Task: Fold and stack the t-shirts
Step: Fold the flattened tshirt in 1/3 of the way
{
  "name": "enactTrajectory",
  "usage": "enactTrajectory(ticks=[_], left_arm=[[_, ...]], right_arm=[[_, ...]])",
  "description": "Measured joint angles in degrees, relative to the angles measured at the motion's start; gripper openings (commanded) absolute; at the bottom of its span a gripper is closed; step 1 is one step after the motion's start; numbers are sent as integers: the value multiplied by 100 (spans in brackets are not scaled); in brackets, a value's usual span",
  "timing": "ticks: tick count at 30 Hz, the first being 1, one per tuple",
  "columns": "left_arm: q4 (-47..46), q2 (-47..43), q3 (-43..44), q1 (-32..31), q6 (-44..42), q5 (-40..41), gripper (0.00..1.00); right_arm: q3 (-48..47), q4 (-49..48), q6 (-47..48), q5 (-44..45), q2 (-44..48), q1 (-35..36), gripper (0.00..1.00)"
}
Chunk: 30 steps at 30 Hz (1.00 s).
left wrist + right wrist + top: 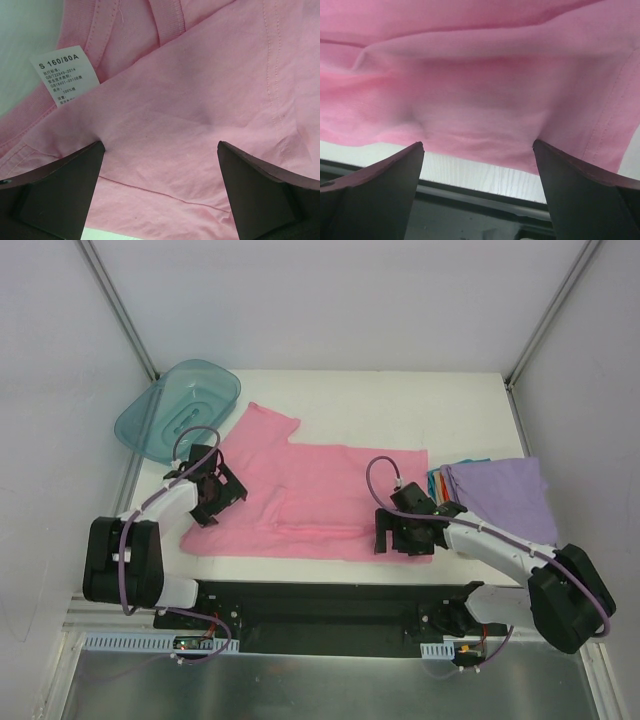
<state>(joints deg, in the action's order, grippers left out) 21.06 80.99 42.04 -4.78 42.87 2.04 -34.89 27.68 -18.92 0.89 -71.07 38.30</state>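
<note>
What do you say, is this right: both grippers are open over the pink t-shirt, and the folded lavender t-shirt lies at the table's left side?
No. The top external view shows the folded lavender t-shirt at the right side of the table, not left. The left gripper and right gripper are indeed open over the pink t-shirt.

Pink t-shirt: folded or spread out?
Partly folded: the pink t-shirt lies wide across the table, yet a layer overlaps its collar by the neck label.
</note>
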Motion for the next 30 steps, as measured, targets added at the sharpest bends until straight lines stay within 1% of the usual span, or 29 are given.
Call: enactTrajectory(ticks=[3,8,12,16,20,24,30], left_arm=[[127,-420,-323,0,92,79,99],[695,-1095,-761,2,330,428,99],[1102,-1318,-874,37,459,654,99],[1298,-1261,-804,39,468,901,99],[1344,-892,-452,39,452,1034,99],[1200,-549,-181,39,422,1021,99],[1086,-483,-122,39,398,835,99]], right_arm=[[179,42,-140,-289,258,-2,96],[251,155,-278,-669,372,-4,96],[245,262,-321,-881,391,-4,96],[227,509,-339,-901,413,0,96],[225,907,-345,-756,448,7,96],[225,1165,-358,-660,448,-26,96],[111,1554,-258,-254,452,-48,96]])
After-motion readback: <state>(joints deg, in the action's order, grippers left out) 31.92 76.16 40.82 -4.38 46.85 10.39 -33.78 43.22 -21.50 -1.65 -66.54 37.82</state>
